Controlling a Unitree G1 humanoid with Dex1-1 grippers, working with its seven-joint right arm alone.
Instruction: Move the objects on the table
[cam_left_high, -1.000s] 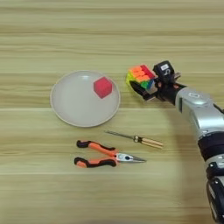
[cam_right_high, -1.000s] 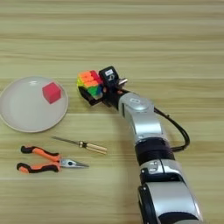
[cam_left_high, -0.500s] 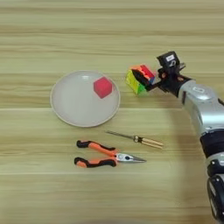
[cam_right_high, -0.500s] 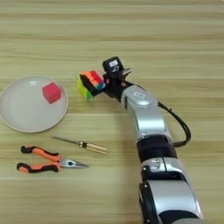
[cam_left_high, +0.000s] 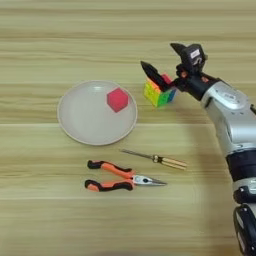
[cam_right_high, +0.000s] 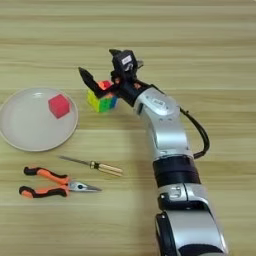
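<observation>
right gripper (cam_left_high: 159, 59) spread wide over the puzzle cube (cam_left_high: 159, 92), one black finger (cam_left_high: 153, 74) lying on its top, nothing held. cube sitting on the table (cam_left_high: 60, 45) just right of the beige plate (cam_left_high: 85, 125) with the red cube (cam_left_high: 117, 99) on it. screwdriver (cam_left_high: 155, 158) and pliers (cam_left_high: 120, 177) lying below the plate.

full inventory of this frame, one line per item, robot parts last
table: 1, light wood grain, fills the view
plate: 1, beige, round, left of centre
red cube: 1, red, on the plate's right part
puzzle cube: 1, multicoloured, just right of the plate
screwdriver: 1, wooden handle, below the plate
pliers: 1, orange and black handles, below the screwdriver
right gripper: 1, black fingers spread open above the puzzle cube
forearm: 1, silver, from the right
</observation>
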